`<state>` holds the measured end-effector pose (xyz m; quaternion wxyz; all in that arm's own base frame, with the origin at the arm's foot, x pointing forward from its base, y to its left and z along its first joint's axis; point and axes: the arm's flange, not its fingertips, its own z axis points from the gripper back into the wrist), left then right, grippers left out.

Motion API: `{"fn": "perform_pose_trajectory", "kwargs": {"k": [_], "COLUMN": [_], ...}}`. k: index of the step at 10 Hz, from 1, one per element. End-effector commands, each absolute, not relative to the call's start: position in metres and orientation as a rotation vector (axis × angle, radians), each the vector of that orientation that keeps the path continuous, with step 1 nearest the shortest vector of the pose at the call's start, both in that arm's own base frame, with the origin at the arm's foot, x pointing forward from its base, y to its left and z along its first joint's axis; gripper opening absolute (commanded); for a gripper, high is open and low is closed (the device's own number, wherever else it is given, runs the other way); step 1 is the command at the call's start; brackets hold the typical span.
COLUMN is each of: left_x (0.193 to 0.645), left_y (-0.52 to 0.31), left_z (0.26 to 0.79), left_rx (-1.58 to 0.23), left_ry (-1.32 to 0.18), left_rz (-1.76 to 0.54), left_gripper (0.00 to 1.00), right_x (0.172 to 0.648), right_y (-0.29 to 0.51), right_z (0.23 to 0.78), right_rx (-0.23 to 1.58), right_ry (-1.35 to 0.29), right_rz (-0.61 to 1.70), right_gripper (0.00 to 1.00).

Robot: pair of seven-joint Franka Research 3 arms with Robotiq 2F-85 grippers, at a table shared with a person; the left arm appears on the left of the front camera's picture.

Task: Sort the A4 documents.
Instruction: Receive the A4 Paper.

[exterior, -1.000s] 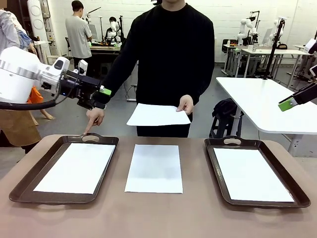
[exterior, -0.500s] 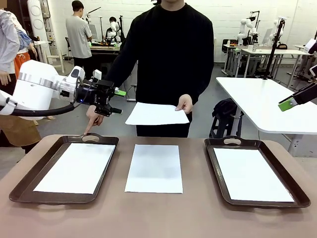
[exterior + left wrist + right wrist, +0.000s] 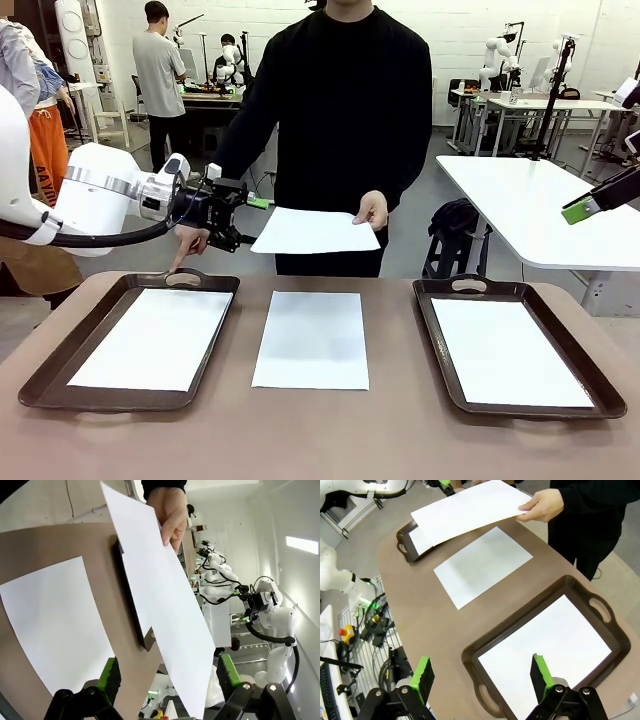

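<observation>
Sheets of plain white paper, blank, thin and rectangular, four in all, at a brown table [image 3: 320,440] with rounded corners. The centre sheet [image 3: 312,340] lies flat on the bare table midway between its left and right edges, with its long sides running from the near edge toward the far edge. A left tray [image 3: 100,400], dark brown with handles, sits toward the table's left edge. It carries the left-tray sheet [image 3: 155,338], flat inside with a brown margin all round. A right tray [image 3: 432,340] of the same kind sits toward the right edge, with the right-tray sheet [image 3: 510,352] flat inside it. The held sheet [image 3: 315,230] is in the air above the table's far edge, pinched at its right side by the person's hand [image 3: 374,210]; it hangs almost level. The person's other hand [image 3: 190,240] points a finger down at the far handle of the left tray. The left gripper [image 3: 250,222] is just beside the held sheet's left edge, its pincer released and green-padded fingers spread. In the left wrist view the sheet's near corner lies between them, and I cannot tell whether a pad touches it. The right gripper [image 3: 481,665] hangs above the right tray, pincer released, nothing in it
</observation>
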<state>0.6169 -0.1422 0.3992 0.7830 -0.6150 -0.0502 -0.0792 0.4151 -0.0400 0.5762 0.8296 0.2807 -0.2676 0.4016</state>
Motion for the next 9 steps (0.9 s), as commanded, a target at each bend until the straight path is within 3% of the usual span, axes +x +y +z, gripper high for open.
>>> {"fn": "perform_pose_trajectory", "kwargs": {"k": [1, 9], "left_x": [0.630, 0.642], "left_y": [-0.152, -0.169], "left_z": [0.399, 0.383], "left_rx": [-1.346, -1.457], "left_ry": [-0.070, 0.013], "left_rz": [-0.121, -0.069], "left_gripper": [1.00, 0.97], "right_x": [0.415, 0.415], "right_y": [-0.039, -0.039], "right_z": [0.575, 0.575], "right_rx": [0.601, 0.601], "right_ry": [-0.569, -0.569], "right_rz": [0.856, 0.856], "right_gripper": [1.00, 1.00]}}
